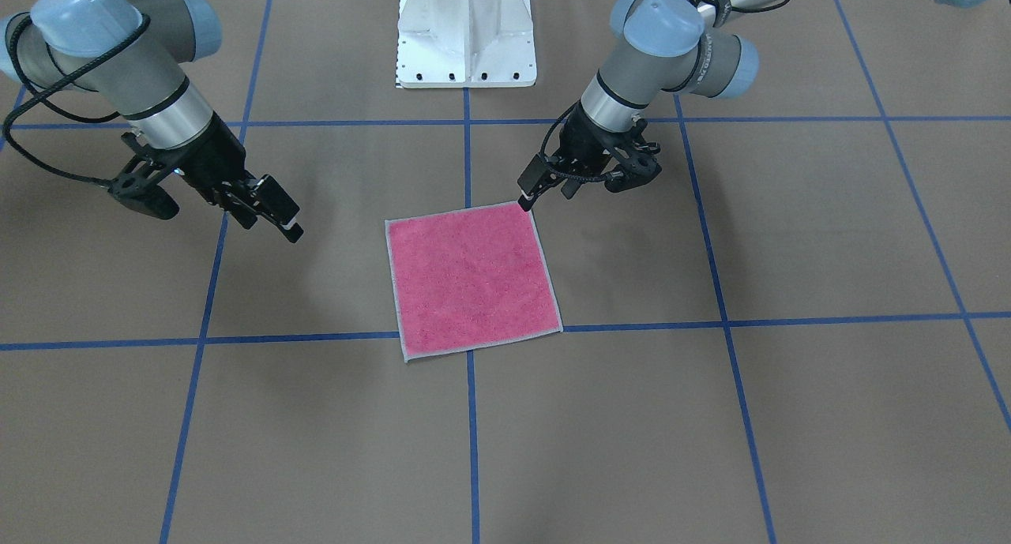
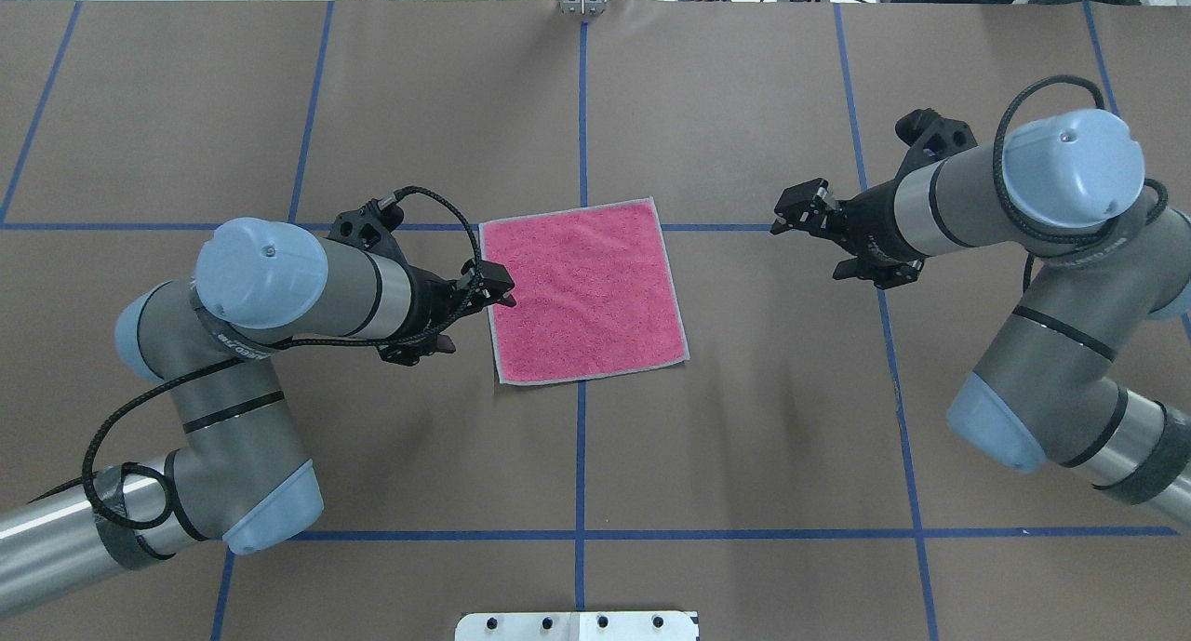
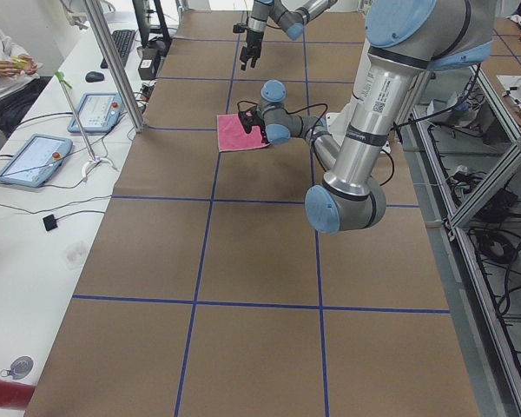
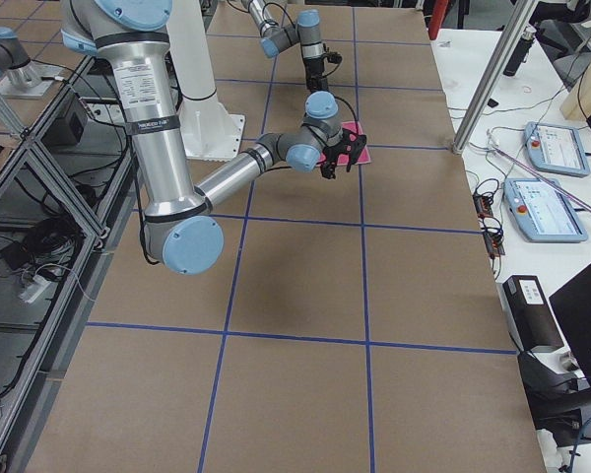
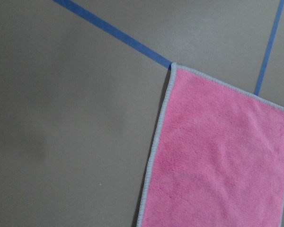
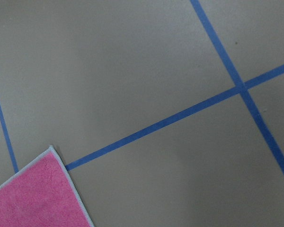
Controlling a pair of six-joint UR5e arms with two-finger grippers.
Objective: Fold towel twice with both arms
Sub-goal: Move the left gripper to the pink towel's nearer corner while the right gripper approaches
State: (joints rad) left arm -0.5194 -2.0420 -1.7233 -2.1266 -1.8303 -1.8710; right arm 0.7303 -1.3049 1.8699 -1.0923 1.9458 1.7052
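Note:
The towel (image 1: 472,279) lies flat on the brown table, pink face up, with its light grey border showing all round; it also shows in the overhead view (image 2: 586,292). My left gripper (image 1: 528,190) hovers at the towel's corner nearest my base on my left side, jaws wide open and holding nothing; overhead it sits at the towel's left edge (image 2: 500,286). My right gripper (image 1: 280,211) is open and empty, well to the right of the towel (image 2: 791,213). The left wrist view shows one towel corner and edge (image 5: 217,156). The right wrist view shows another corner (image 6: 33,198).
Blue tape lines (image 2: 582,455) divide the table into squares. The white pedestal base (image 1: 466,39) stands at the robot's edge. Tablets and cables lie on a side bench (image 3: 35,156) beyond the table's far edge, and an operator (image 3: 4,65) sits there.

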